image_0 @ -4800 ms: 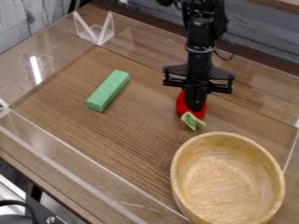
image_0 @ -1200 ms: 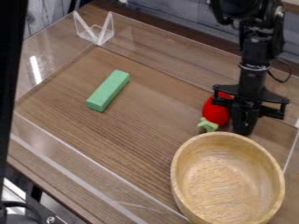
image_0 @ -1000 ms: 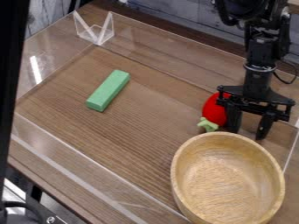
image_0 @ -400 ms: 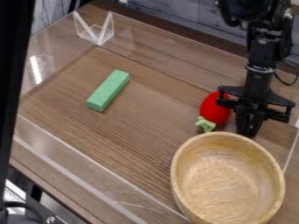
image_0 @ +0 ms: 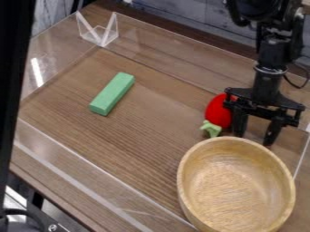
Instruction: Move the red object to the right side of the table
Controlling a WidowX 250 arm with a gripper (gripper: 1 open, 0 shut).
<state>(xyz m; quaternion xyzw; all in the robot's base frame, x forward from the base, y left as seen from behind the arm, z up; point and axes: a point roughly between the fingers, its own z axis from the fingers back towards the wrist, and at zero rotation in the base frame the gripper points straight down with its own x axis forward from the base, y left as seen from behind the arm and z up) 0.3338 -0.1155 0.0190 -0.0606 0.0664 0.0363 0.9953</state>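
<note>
Red object (image_0: 219,110) lying on the table (image_0: 158,109), claw (image_0: 256,136) released just beside it, fingers spread

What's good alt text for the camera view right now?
A black end effector points down with its jaws spread, just right of a red toy strawberry lying on a wood-grain table. A wooden bowl sits in front; a green block lies to the left.

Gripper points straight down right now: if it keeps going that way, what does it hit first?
Most likely bare table. The gripper stands with fingers spread just right of the red strawberry, nothing visible between them. The wooden bowl rim sits close in front; depth from this one view is unclear, so a finger could clip it.
</note>
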